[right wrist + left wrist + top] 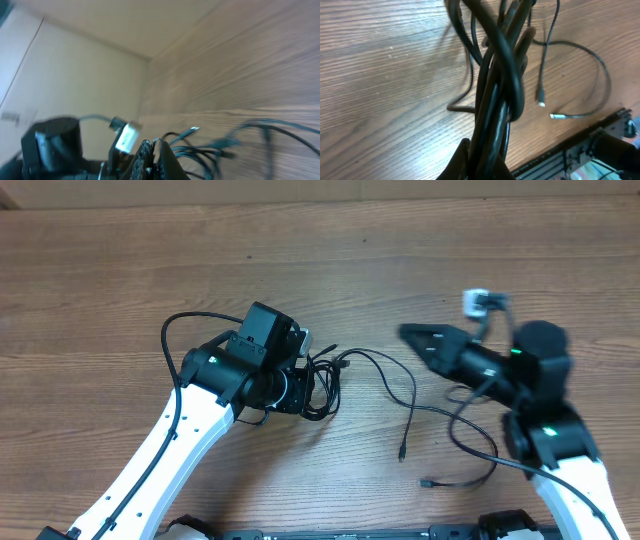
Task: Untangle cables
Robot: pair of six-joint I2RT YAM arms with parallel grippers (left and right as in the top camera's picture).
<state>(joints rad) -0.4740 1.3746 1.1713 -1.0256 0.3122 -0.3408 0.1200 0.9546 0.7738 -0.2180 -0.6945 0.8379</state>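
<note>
Several thin black cables [322, 385] form a twisted bundle just left of the table's middle. My left gripper [300, 390] is shut on the bundle. The left wrist view shows the cords [495, 85] knotted together and running up from between the fingers [480, 165]. Loose strands trail right, ending in small plugs [402, 454] [427, 482], also seen in the left wrist view [540, 103]. My right gripper [408, 334] points left, right of the bundle. It hangs in the air with its fingers [155, 150] closed and apparently empty. The cables [210, 150] lie blurred beyond them.
The wooden table [120, 280] stretches around the bundle. The table's front edge with a dark rail [580, 145] is close in front of the plugs. The left arm's wrist [50, 145] and its white camera [127, 136] face my right gripper. A wall [75, 65] stands past the table.
</note>
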